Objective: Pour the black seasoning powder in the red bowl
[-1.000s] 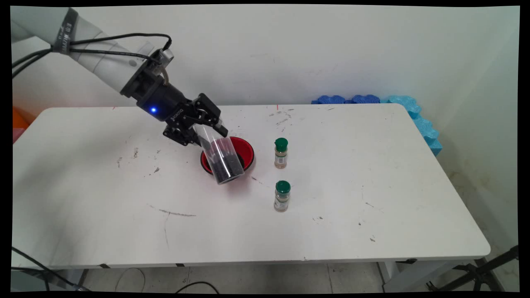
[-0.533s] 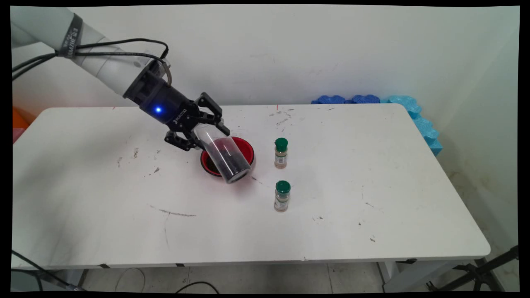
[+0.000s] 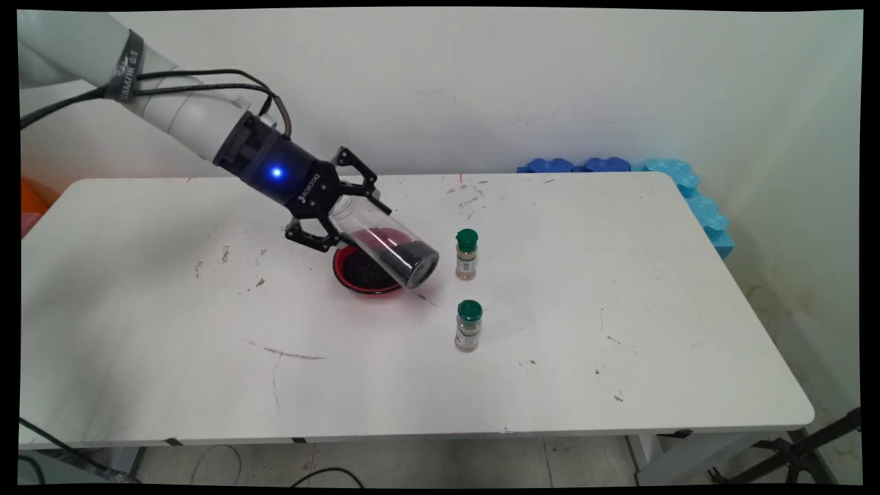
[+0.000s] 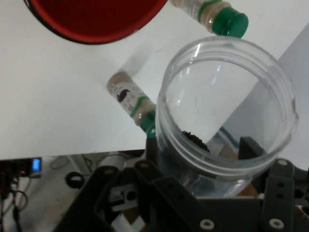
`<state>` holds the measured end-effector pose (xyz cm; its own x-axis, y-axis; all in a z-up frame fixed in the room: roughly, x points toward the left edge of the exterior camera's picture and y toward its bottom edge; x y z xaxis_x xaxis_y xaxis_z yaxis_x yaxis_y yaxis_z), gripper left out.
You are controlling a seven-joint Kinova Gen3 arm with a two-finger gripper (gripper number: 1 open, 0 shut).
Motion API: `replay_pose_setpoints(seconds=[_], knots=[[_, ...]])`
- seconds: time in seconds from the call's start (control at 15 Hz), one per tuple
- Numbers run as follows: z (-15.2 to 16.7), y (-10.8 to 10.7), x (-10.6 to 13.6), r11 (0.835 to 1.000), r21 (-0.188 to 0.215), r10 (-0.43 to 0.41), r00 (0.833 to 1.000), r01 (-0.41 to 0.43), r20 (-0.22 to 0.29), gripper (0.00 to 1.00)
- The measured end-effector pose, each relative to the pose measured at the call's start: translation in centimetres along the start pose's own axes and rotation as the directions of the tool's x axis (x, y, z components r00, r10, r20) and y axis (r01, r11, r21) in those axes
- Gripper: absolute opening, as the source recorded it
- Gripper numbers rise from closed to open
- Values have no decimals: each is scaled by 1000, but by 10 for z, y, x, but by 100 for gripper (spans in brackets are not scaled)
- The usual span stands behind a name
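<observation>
In the main view, the gripper (image 3: pixel 347 210) is closed around a clear plastic jar (image 3: pixel 392 247), holding it near its open end. The jar is tilted, with its closed end lower and pointing to the right and near side, above a red bowl (image 3: pixel 347 260) that stands on the white table (image 3: pixel 619 309). Dark grains lie along the lower wall of the jar, and a dark layer already covers the bottom of the bowl. The closed end of the jar seems to hang over the right rim of the bowl, and in a pour I judge there is a risk that grains fall on the table; the mouth is better kept over the middle of the bowl, with a slow tilt. Two spice bottles with green caps stand to the right: the far bottle (image 3: pixel 467 254) is close to the closed end of the jar, and the near bottle (image 3: pixel 469 325) is more apart. I think any swing to the right could knock the far one.

In the hand view, the jar (image 4: pixel 227 111) fills the centre, its round mouth open to the camera, with the gripper (image 4: pixel 198 159) clamped on its sides. Only a small heap of grains shows inside, low on the wall. The bowl (image 4: pixel 96 19) is at the top edge, and both bottles (image 4: pixel 130 99) (image 4: pixel 212 14) appear beside the jar.
</observation>
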<state>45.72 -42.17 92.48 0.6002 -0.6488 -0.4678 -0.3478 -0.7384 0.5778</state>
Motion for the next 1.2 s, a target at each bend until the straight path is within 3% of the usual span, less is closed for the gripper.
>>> replay_pose_setpoints(seconds=[0.4, 1.2], knots=[[3, -1, 2, 986, -43, -158, 987, 158, 17, 0], [15, -10, 11, 920, -131, -362, 928, 371, 86, 0]])
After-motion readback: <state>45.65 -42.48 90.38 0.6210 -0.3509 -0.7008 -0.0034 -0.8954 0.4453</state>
